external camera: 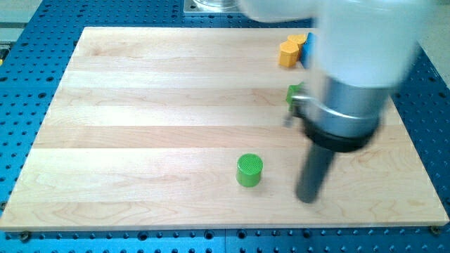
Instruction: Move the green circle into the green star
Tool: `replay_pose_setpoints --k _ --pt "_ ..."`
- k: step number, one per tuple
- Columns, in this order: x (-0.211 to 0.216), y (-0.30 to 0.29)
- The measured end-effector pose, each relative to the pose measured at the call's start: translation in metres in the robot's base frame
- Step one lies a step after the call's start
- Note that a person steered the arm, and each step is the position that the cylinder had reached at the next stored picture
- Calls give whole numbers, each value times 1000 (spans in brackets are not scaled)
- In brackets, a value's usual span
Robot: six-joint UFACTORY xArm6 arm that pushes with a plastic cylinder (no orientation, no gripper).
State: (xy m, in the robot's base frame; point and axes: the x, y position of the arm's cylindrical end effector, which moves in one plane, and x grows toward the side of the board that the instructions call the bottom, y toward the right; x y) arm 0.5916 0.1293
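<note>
The green circle stands on the wooden board, below its middle. My tip rests on the board to the right of the green circle, a short gap away and slightly lower in the view. The green star shows only as a small green edge at the upper right; the arm's body covers most of it.
A yellow block sits near the board's top right, with a second yellow piece behind it and a blue block right of it, partly hidden by the arm. Blue perforated table surrounds the board.
</note>
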Motion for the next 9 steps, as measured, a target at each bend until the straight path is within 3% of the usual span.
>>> replay_pose_setpoints --k 2,3,4,5,7,9 --pt "4 -136" --pt "-44 -57" --pt "-106 -38" --pt "-105 -28" --pt "-114 -85" --pt "-142 -20"
